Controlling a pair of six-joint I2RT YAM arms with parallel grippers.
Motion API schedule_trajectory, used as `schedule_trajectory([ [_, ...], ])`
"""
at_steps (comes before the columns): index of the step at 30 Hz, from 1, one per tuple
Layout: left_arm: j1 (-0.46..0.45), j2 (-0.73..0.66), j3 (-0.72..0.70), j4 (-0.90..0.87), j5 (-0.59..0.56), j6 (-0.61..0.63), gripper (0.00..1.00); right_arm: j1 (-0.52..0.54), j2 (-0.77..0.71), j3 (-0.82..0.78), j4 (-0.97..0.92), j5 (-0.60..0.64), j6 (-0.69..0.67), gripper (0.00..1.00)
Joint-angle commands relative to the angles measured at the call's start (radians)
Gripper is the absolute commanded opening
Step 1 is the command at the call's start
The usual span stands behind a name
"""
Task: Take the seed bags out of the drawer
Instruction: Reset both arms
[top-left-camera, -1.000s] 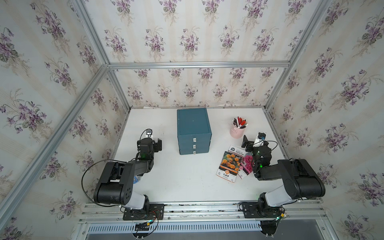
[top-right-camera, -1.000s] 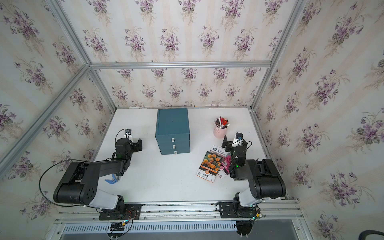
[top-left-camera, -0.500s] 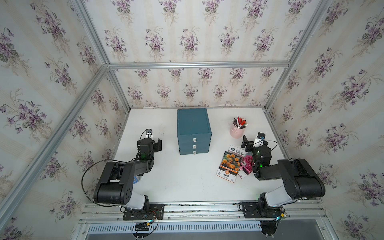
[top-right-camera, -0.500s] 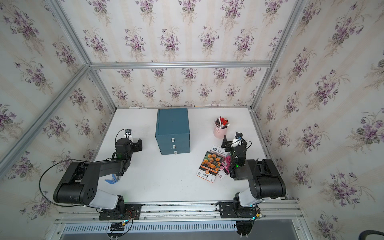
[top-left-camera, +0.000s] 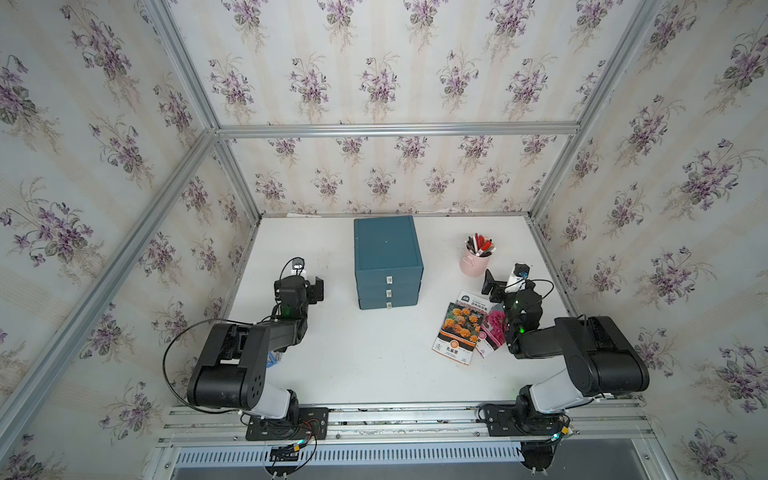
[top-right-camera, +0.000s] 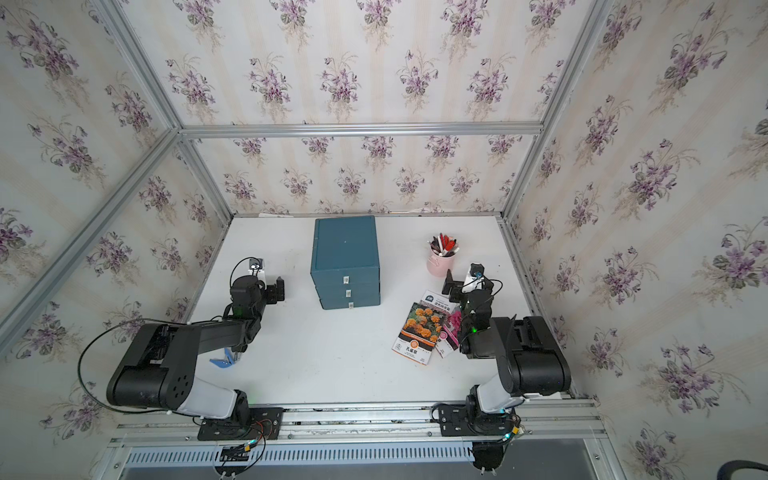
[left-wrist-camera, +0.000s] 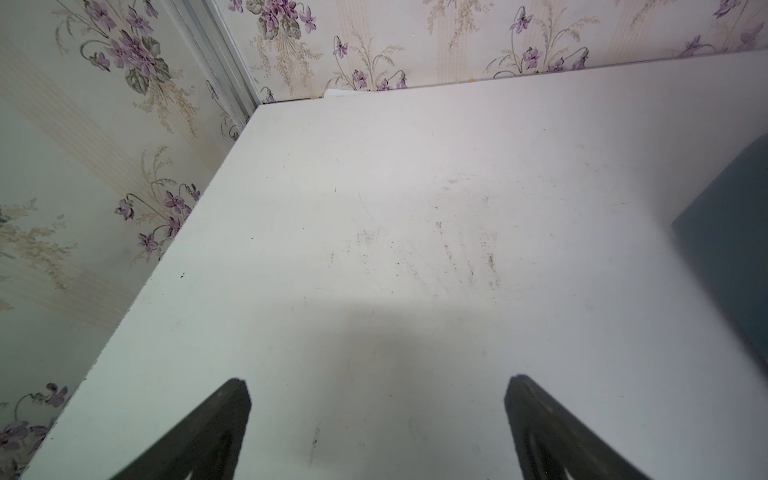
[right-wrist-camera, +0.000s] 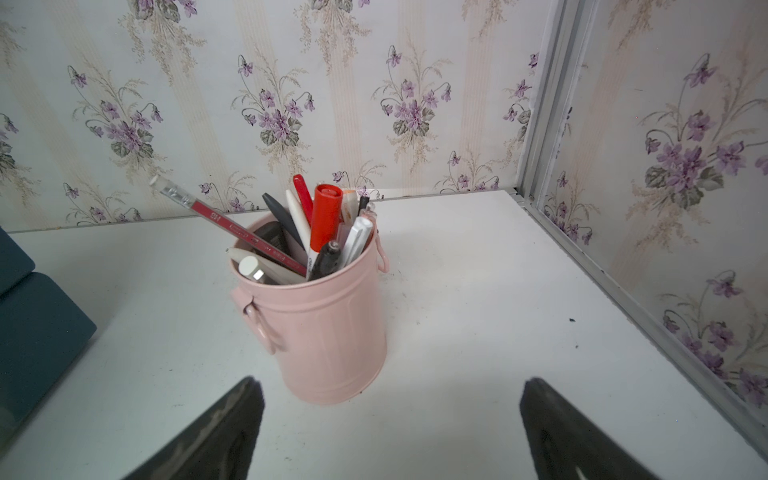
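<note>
The seed bags (top-left-camera: 459, 328) lie overlapped on the tabletop (top-left-camera: 374, 357), right of the drawer chest (top-left-camera: 386, 253), shown only in both top views. The right wrist view shows the pen cup (right-wrist-camera: 328, 332) beyond the right hand (right-wrist-camera: 392, 382), spread and empty; the left hand (left-wrist-camera: 376, 386) gapes over scuffed tabletop.

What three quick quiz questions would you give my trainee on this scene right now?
1. True or false: the seed bags lie on the table, outside the drawer cabinet.
2. What stands just ahead of the right gripper in its wrist view? A) pink pen bucket B) a green mug C) a stapler
3. Fill in: the left gripper and the right gripper both stand ____.
Key: 1 true; 2 A; 3 open.
</note>
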Motion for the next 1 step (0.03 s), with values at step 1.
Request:
schedule_trajectory([
  [1, 0.001, 0.000, 0.008, 0.015, 0.009, 0.003, 1.00, -0.003, -0.017, -0.021, 0.012, -0.010, -0.009, 1.00],
])
